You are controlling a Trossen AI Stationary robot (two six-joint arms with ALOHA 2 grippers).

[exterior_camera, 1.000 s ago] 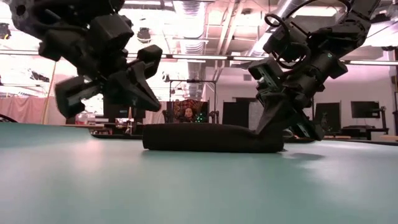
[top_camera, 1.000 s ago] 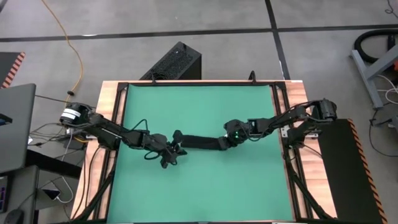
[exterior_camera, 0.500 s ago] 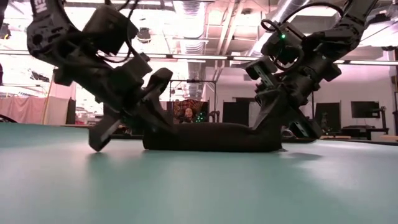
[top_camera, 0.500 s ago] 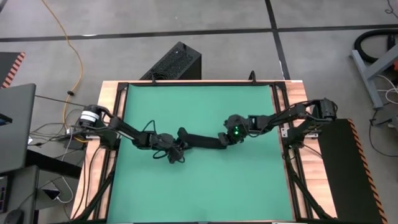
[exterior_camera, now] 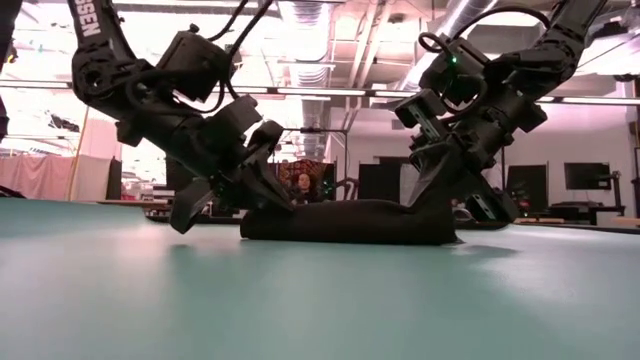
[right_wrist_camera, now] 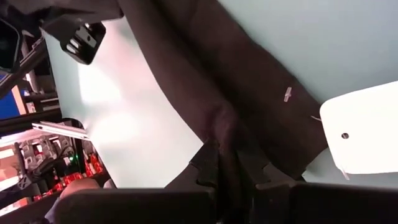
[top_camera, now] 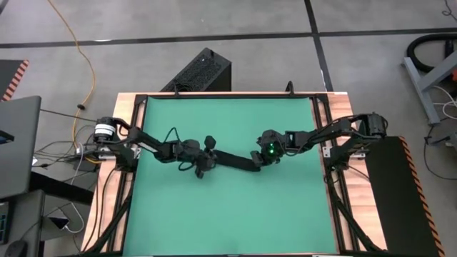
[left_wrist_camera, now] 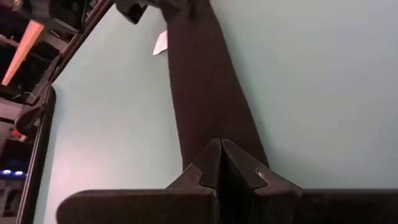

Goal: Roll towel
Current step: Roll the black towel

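A black soft cloth towel (top_camera: 232, 159), already gathered into a long narrow roll, lies across the middle of the green mat (top_camera: 228, 214) that covers the table, one end at each of the two dark arms. The right end effector (top_camera: 258, 158) is clamped on the roll's right end, its fingers nearly together with cloth bunched between them, and the towel's small white tag (right_wrist_camera: 364, 137) sticks out just beside that grip. The left end effector (top_camera: 203, 167) rests at the opposite end with its fingers pressed fully together, holding nothing, its tips touching or just over the cloth; the level view across the table shows it tilted down against that end of the roll (exterior_camera: 345, 222). The risk from here appears to be slack: with only one end pinched, a pull or lift by the right arm could drag the roll sideways or let its layers loosen and spring open. A push from the shut left fingers may likewise skew the roll or flatten its end rather than tighten it, since nothing pins the middle.
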